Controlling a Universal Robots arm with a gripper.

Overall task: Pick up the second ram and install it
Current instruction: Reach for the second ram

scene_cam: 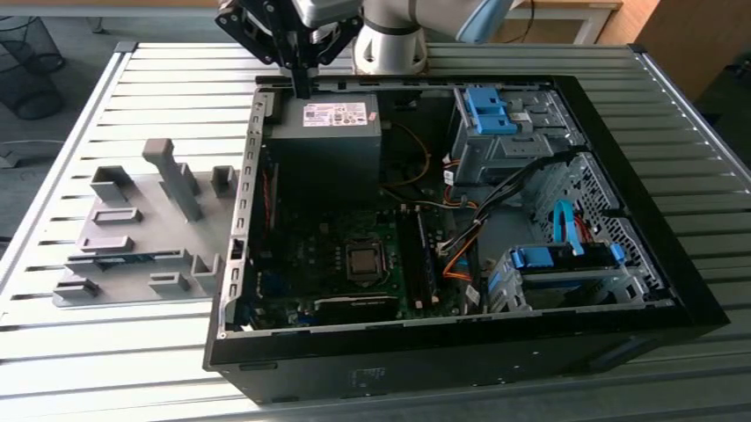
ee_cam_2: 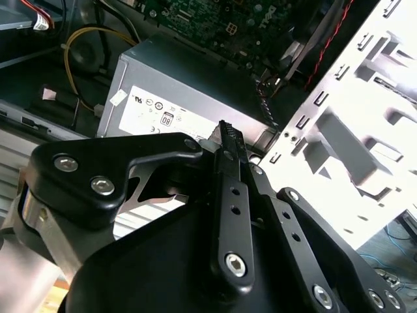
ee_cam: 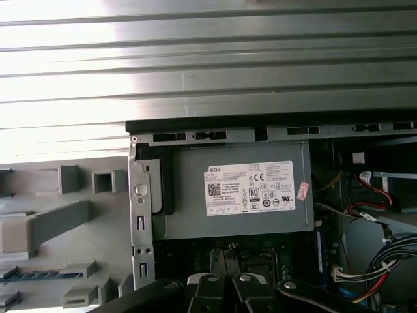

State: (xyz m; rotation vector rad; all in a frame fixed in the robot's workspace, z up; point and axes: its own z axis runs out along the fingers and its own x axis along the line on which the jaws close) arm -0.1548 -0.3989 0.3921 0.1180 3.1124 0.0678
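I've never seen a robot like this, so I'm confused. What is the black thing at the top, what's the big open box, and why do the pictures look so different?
The black thing is the gripper, the pinching hand of a robot arm. Its fingers are closed and hold nothing. It hangs above the grey power box, near one edge of the big box, which is an open computer case lying on a metal table.

The exterior view comes from a camera standing off the arm, so it shows the whole scene. Both wrist views come from cameras riding on the arm, so they look past the gripper from close up.

Beside the case lies a grey holder. In the first wrist view, the second ram, a thin blue-green stick, rests in it.
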